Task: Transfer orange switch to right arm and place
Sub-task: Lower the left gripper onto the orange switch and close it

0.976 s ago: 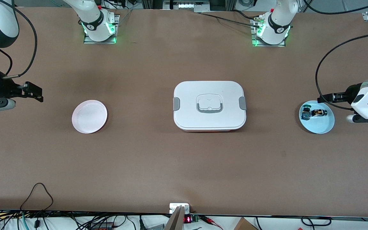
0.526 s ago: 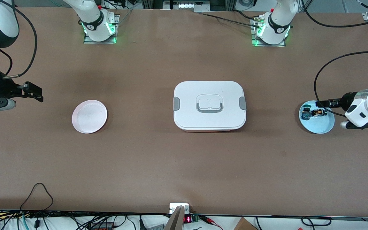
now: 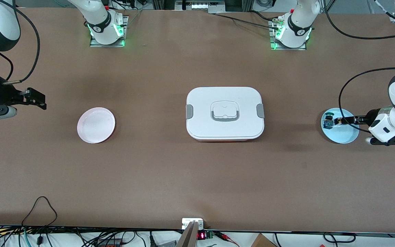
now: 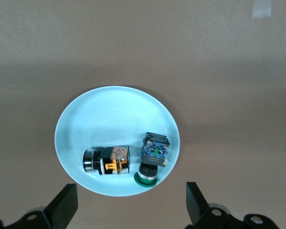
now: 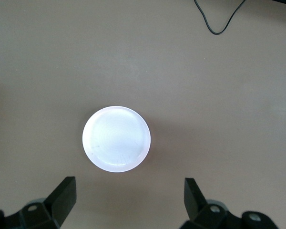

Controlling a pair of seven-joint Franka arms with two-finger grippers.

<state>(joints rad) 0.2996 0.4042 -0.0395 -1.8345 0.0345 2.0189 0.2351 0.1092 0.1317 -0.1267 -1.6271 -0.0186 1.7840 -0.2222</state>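
A tangle of black cables is seen along the table edge nearest the front camera, with a small device showing a red display at its middle. A wide, bare brown table surface fills the view above it. Toward the right arm's end a round pink plate is set, and at the middle a white rectangular lidded box with grey side clips and a grey handle is placed. Toward the left arm's end a round light-blue plate is found. On it the orange switch, a black-bodied part with orange showing on it, is laid on its side, just beside a blue-and-dark-green part. Farthest from the camera, the two arm bases lit green are bolted along the table's edge.

The left gripper is held over the light-blue plate, directly at the orange switch in the front view; its fingers are spread wide in the left wrist view, and nothing is gripped between them. The switch is not touched. The right gripper is parked over the table's end near the pink plate, waiting, with its fingers likewise wide apart and nothing held.
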